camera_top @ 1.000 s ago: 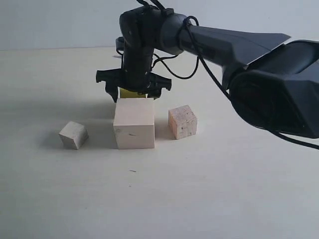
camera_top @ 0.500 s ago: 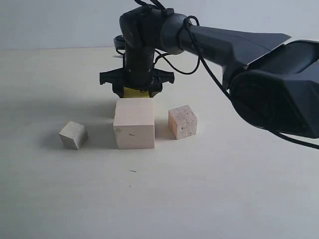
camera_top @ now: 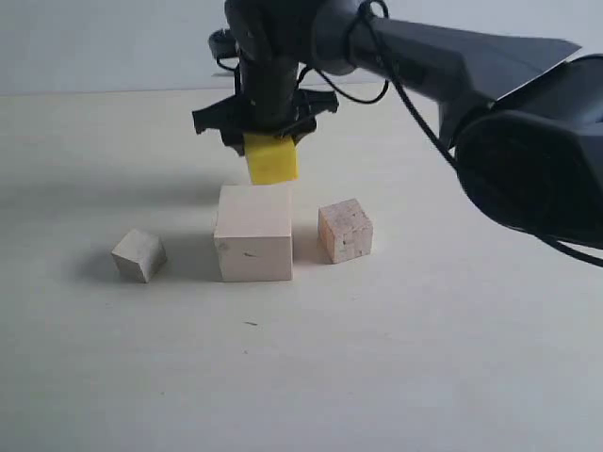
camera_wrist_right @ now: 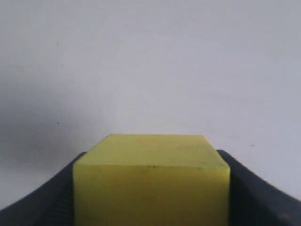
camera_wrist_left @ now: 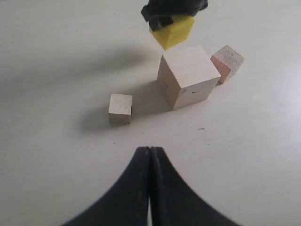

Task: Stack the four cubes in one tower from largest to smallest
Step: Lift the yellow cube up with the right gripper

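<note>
Currently gripping the yellow cube in the right gripper, jaws clamped on two opposite faces, lower part hanging below the fingertips, airborne off the table. Directly below and slightly nearer the exterior camera than the gripper: pale wood cube, top face bare. Lower and off to one side, speckled tan cube; lower and farther out on the other side, greyish-white cube. Neither in the descent path.

Not yet centred over the base, judging by both outside views. Suggest:
- shift over the middle of the pale top before descending
- square up yaw first; looks a touch rotated against the base, hard to be sure
- lower slowly to flat contact, then release; no dropping
- retract straight up to avoid dragging it

Left gripper shut, empty, parked well back from the cubes.
</note>
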Action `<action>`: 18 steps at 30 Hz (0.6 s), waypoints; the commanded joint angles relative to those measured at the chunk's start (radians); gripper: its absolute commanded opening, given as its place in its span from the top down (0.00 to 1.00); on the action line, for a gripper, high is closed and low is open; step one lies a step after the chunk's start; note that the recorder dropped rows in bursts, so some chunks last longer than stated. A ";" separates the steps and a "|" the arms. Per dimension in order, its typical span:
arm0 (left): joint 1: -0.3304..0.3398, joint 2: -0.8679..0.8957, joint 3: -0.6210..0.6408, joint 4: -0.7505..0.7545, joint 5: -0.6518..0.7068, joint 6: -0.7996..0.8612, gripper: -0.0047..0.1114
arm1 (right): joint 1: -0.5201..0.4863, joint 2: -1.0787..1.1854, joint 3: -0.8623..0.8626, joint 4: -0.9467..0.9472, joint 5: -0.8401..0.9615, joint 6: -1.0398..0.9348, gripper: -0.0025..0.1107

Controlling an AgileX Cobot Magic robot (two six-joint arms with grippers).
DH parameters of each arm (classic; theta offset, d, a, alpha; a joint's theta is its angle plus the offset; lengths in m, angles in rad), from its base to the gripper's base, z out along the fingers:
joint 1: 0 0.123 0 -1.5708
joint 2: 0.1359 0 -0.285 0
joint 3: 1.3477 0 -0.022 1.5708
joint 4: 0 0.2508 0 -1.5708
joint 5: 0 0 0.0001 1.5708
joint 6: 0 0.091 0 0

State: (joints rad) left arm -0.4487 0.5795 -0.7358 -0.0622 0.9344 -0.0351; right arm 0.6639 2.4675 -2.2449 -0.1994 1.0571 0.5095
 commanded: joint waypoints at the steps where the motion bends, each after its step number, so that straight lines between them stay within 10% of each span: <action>1: 0.001 -0.007 0.002 -0.002 0.005 0.004 0.96 | -0.004 -0.089 -0.006 -0.044 0.019 -0.012 0.98; 18: 0.001 -0.007 0.002 -0.002 0.005 0.004 0.96 | 0.182 -0.286 -0.004 -0.062 0.164 0.111 0.98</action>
State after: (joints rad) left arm -0.4487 0.5795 -0.7358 -0.0622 0.9405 -0.0351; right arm 0.8291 2.1940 -2.2449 -0.2556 1.2221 0.6203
